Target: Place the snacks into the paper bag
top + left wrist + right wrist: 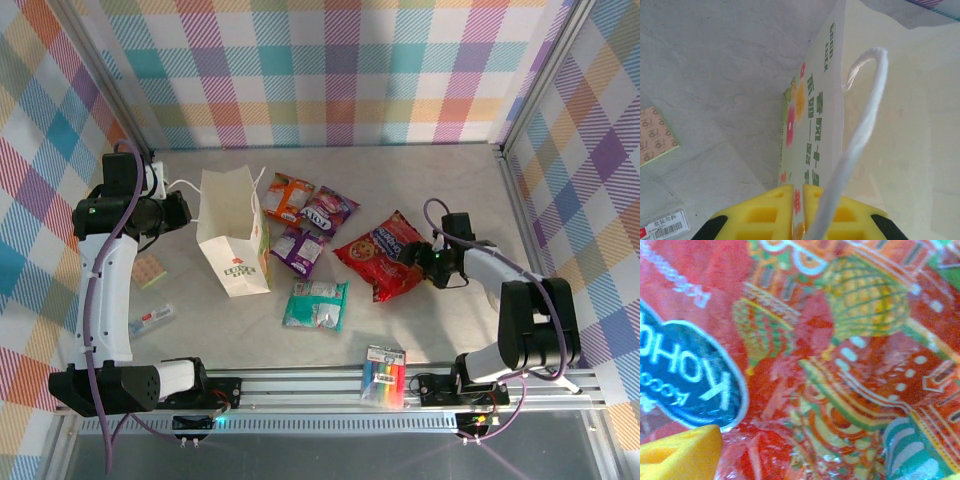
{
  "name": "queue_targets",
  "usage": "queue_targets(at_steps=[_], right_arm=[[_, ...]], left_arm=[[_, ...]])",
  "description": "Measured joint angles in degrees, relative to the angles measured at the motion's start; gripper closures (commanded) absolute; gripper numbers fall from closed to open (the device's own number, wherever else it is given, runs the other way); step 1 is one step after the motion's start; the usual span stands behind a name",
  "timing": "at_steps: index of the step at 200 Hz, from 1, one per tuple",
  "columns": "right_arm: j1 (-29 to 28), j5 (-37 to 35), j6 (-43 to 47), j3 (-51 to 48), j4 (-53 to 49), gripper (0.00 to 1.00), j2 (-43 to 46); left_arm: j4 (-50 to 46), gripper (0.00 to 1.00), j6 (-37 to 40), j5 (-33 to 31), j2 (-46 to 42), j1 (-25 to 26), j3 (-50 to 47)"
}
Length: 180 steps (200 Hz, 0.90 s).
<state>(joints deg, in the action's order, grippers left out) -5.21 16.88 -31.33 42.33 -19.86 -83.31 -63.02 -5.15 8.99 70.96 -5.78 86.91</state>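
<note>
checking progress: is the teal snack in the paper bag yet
No, the teal snack lies on the table, outside the paper bag.

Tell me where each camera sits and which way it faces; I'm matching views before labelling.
Top external: above and behind the bases, looking down on the table; both arms, the left gripper and the right gripper show.
Left wrist: looks down along its shut yellow fingers, pinching the paper bag's wall.
Right wrist: close above the large red packet, facing it; one yellow finger at lower left.
Shared: the top view shares the paper bag with the left wrist, the large red packet with the right wrist.
</note>
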Motion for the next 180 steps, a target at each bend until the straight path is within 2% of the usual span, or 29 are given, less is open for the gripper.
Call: queue_targets(at_steps=[62,128,157,180], right_arm=[[0.02,2.99,0.13,-0.22,2.47,0.07,-1.29],[0.74,5.01,0.11,0.76,3.21,0.08,-5.38],[1.16,5.55,0.07,1.99,1.77,0.16,-6.67],[1.81,5.75,-0.13,2.73,0.72,0.32,-7.82]], left_arm=[[0.0,0.87,0.0,0.57,0.0,0.0,0.0],[-0.02,0.87,-0.02,0.57,0.0,0.0,0.0],[-0.02,0.87,-0.04,0.55,0.0,0.0,0.0],[0.0,0.87,-0.04,0.55,0.0,0.0,0.0]])
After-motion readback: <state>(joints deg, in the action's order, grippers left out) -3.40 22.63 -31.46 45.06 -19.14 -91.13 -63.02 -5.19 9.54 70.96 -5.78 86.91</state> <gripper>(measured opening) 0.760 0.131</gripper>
